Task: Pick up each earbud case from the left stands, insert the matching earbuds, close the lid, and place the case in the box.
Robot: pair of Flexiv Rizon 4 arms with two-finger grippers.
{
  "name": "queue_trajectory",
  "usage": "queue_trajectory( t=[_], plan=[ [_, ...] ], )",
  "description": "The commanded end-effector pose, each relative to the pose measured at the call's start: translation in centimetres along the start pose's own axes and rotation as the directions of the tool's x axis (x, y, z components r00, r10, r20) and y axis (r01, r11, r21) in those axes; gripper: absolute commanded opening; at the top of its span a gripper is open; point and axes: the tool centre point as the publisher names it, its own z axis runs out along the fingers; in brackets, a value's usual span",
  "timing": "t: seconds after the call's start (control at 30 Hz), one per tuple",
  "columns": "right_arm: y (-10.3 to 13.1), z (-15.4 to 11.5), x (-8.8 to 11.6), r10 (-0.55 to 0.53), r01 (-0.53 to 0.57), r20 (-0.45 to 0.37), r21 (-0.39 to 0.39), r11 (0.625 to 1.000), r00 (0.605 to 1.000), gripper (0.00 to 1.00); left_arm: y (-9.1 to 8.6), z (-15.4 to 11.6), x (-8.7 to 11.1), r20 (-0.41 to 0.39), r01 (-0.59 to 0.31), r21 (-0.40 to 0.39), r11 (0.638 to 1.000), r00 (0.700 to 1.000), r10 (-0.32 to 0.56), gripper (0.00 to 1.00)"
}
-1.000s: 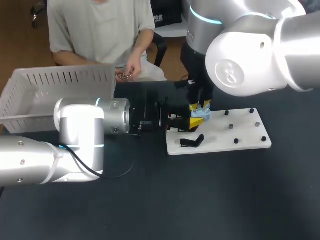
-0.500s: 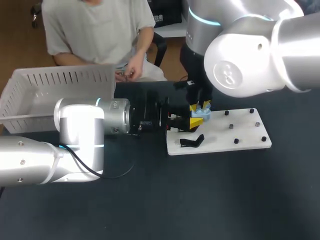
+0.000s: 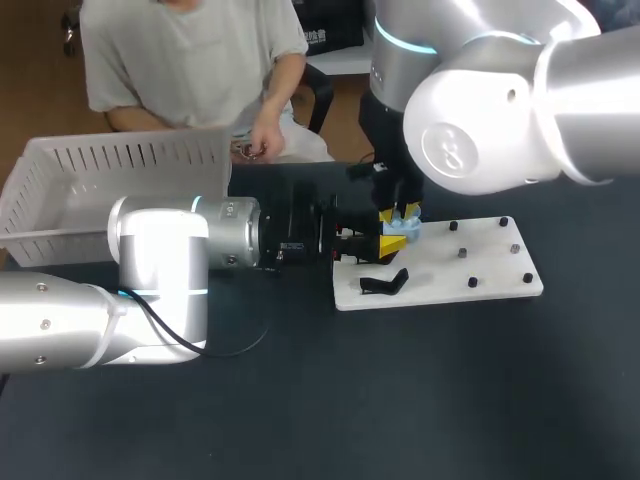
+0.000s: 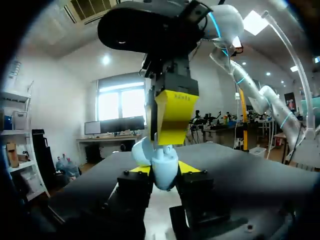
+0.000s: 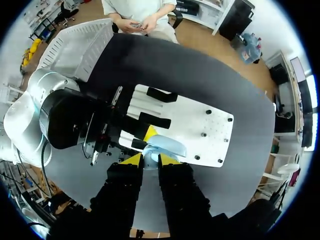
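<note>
Earbud case [image 4: 161, 161], light blue, sits betw. the yellow tips of the L gripper [image 4: 166, 169], which pinches it from both sides; the lid looks part-open. R gripper [image 5: 150, 159] comes at it from above, fingers narrow, tips also touching the case on 2 sides. Directly under both grippers is a white stand plate [image 3: 480, 262] w/ small dark pegs. A black holder [image 3: 384, 284] lies just beside the L gripper. The white box [image 3: 90, 175] stands well back from the grippers, beside the L arm, on the dark desk [image 3: 400, 400].
</note>
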Motion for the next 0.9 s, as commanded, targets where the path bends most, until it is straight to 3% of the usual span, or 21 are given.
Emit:
queue_trajectory(
  t=[0.03,0.53,0.6,0.63,0.7,0.9],
  plan=[
    [-0.1,0.2,-0.2,0.002,-0.002,-0.007,0.001,1.000,1.000,0.00,0.1,0.1,0.0,0.000,0.001,0.003,1.000,1.000,-0.001,0.00],
    [-0.1,0.6,0.1,-0.008,0.008,-0.026,-0.003,1.000,1.000,0.00,0.1,0.1,0.0,0.000,0.001,0.003,1.000,1.000,-0.001,0.00],
    [-0.1,0.4,0.2,-0.007,0.007,-0.025,-0.011,1.000,1.000,0.28,0.1,0.1,0.0,0.000,0.001,0.003,1.000,1.000,-0.001,0.00],
    [-0.1,0.2,0.3,-0.005,0.005,-0.023,-0.014,1.000,1.000,0.49,0.1,0.1,0.0,0.000,0.001,0.003,1.000,1.000,-0.001,0.00],
    [-0.1,-0.3,0.5,-0.004,0.003,-0.017,-0.022,1.000,1.000,1.00,0.1,0.1,0.0,0.000,0.001,0.003,1.000,1.000,-0.001,0.00],
    [-0.8,-2.3,0.4,0.031,-0.030,0.009,-0.102,0.994,0.999,1.00,0.1,0.1,0.0,0.000,0.001,0.003,1.000,1.000,-0.001,0.00]
  ],
)
